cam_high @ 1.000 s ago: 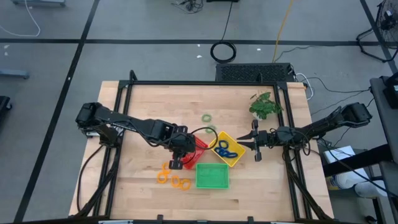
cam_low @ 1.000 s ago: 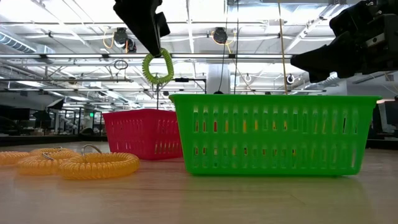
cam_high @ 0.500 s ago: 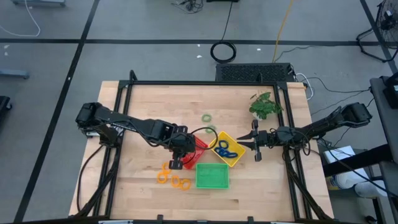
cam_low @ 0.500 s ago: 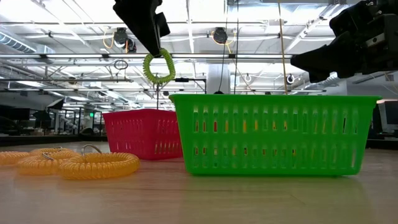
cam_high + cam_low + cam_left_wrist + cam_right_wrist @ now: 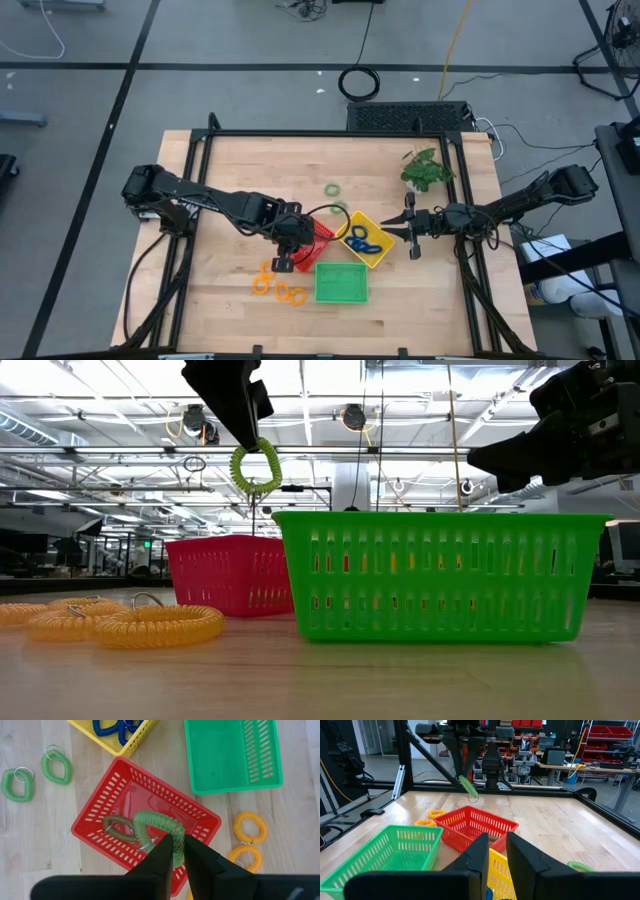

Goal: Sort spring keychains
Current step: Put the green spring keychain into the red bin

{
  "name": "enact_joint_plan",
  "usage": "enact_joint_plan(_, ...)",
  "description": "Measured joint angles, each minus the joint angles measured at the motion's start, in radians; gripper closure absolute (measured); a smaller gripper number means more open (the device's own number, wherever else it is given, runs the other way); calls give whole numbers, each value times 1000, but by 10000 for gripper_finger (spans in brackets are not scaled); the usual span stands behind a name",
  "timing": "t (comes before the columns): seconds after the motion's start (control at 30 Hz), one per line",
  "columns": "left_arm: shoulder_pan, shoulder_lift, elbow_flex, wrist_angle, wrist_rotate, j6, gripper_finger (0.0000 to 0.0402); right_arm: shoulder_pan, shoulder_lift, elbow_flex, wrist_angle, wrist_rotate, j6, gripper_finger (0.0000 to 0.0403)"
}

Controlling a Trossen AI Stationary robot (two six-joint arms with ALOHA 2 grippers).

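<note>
Wood tabletop, workshop bkgd: left gripper [image 5: 174,851] clamped on green keychain [image 5: 159,822] hanging over red tray [image 5: 100,812], if let go, drops in w/ same colour; right gripper [image 5: 496,851] idle, fingers near-together, nr yellow tray [image 5: 380,256].

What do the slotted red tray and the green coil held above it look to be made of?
Red slotted square tray: looks like moulded plastic, slightly glossy, its slotted walls and floor reflecting light. Green coiled keychain in the left gripper: likely soft matte plastic wound in tight spiral turns, with what looks like a small metal ring attached.
</note>
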Motion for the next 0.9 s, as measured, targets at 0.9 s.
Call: enact_joint_plan(0.9, 0, 0, 0, 11, -2, -1, 353, 0, 0, 0, 0, 0, 0, 346)
